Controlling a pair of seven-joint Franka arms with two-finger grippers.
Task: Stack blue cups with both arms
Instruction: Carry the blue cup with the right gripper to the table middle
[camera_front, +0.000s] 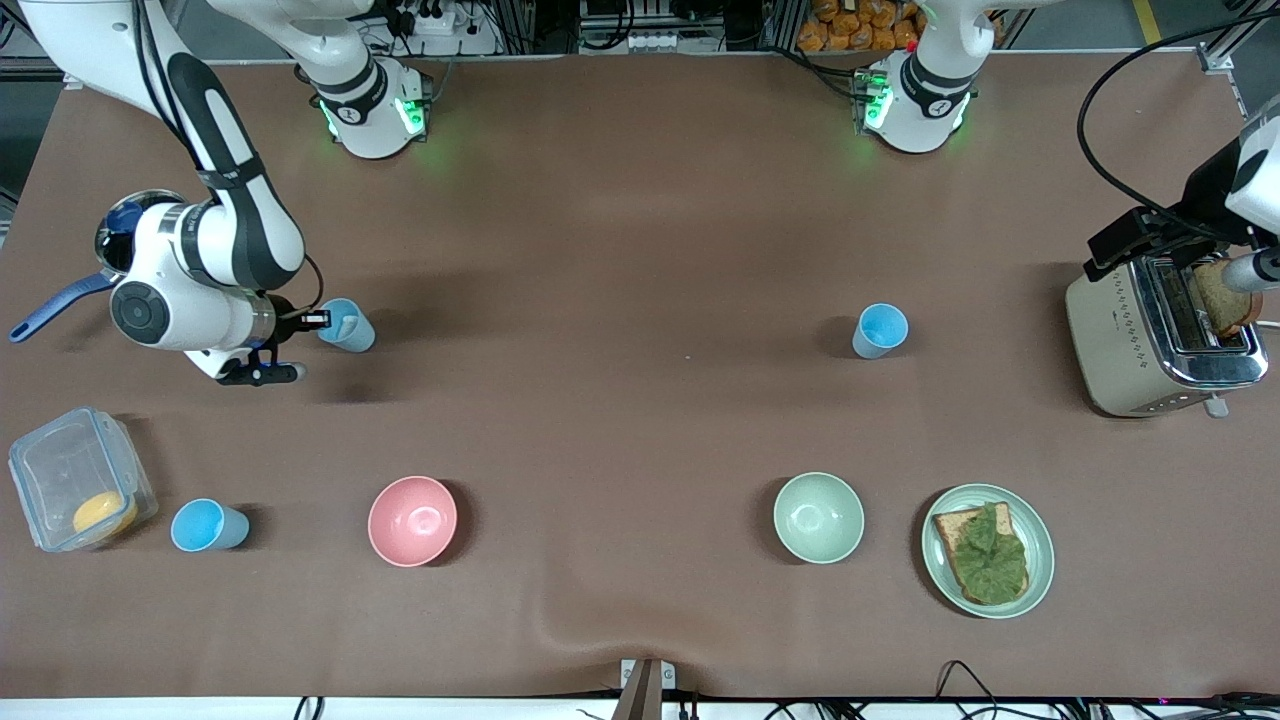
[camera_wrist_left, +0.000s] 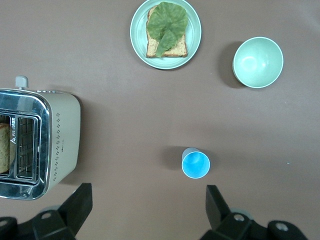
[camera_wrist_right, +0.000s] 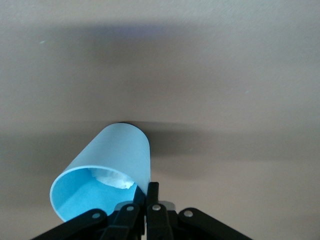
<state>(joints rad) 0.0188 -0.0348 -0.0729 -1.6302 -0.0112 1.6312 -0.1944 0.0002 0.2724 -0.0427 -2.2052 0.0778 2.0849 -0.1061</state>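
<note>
My right gripper (camera_front: 315, 321) is shut on the rim of a pale blue cup (camera_front: 348, 326), one finger inside and one outside. It holds the cup tilted and low over the table at the right arm's end. In the right wrist view the gripper (camera_wrist_right: 149, 188) pinches the cup (camera_wrist_right: 112, 160), which has a white patch inside. A second blue cup (camera_front: 880, 330) stands upright toward the left arm's end and also shows in the left wrist view (camera_wrist_left: 195, 164). A third blue cup (camera_front: 208, 525) stands beside the plastic box. My left gripper (camera_wrist_left: 148, 210) (camera_front: 1135, 240) is open and empty, high over the table near the toaster.
A toaster (camera_front: 1150, 340) holding bread stands at the left arm's end. Nearer the front camera are a pink bowl (camera_front: 412, 520), a pale green bowl (camera_front: 818, 517) and a plate (camera_front: 1040, 545) with bread and lettuce. A clear plastic box (camera_front: 60, 470) and a steel pan (camera_front: 125, 225) sit at the right arm's end.
</note>
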